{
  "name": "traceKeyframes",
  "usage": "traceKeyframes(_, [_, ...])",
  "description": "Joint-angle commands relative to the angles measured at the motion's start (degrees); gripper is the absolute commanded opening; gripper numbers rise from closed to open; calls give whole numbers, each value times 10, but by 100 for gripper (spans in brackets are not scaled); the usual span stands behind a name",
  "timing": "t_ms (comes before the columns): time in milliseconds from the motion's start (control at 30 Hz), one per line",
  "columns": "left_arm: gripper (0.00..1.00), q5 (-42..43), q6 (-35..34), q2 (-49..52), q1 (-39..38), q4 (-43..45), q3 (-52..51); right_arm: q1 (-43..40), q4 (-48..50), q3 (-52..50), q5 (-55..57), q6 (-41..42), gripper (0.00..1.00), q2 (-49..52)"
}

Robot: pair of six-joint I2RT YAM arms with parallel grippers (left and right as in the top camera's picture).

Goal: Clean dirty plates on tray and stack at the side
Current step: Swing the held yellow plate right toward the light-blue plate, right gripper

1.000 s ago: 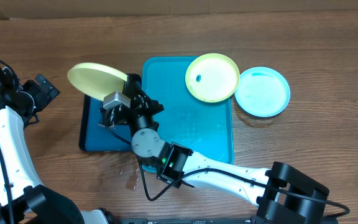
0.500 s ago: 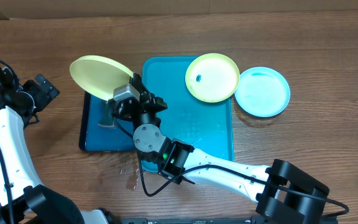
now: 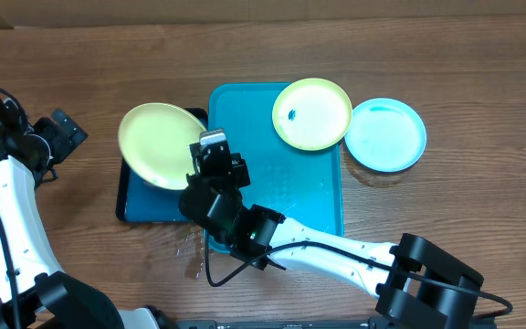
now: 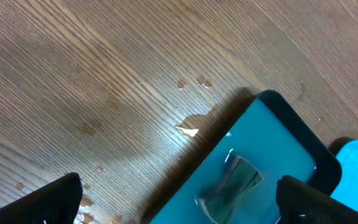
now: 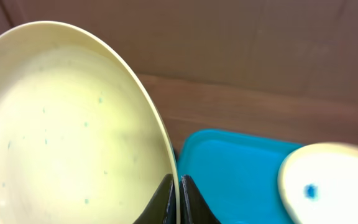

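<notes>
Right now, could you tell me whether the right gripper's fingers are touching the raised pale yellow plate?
Touching. The right wrist view shows the fingers pinching the rim of the raised pale yellow plate from both sides.

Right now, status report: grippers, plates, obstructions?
Right gripper shut on yellow plate over dark tray. Left gripper open. Smeared plate on turquoise tray. Nothing blocking.

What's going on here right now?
The right gripper is shut on the rim of a yellow plate, holding it over the dark tray. Faint blue specks show on the plate. The left gripper hangs open and empty at the left. A second yellow plate, with a blue smear, sits at the turquoise tray's far right corner. A blue plate lies on the table beside it. Nothing is stacked yet.
</notes>
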Motion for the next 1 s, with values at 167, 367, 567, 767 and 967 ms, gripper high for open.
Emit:
traceKeyframes(167, [100, 6, -5, 4, -1, 0, 2, -47, -68, 11, -159, 81, 4, -43])
traceKeyframes(367, [100, 6, -5, 4, -1, 0, 2, -132, -157, 11, -246, 126, 4, -130])
traceKeyframes(567, [100, 6, -5, 4, -1, 1, 2, -261, -278, 10, -344, 176, 4, -203])
traceKeyframes(767, [100, 6, -5, 4, -1, 1, 2, -428, -383, 10, -423, 195, 4, -218])
traceKeyframes(967, [100, 6, -5, 4, -1, 1, 2, -588, -460, 8, -464, 195, 4, -203])
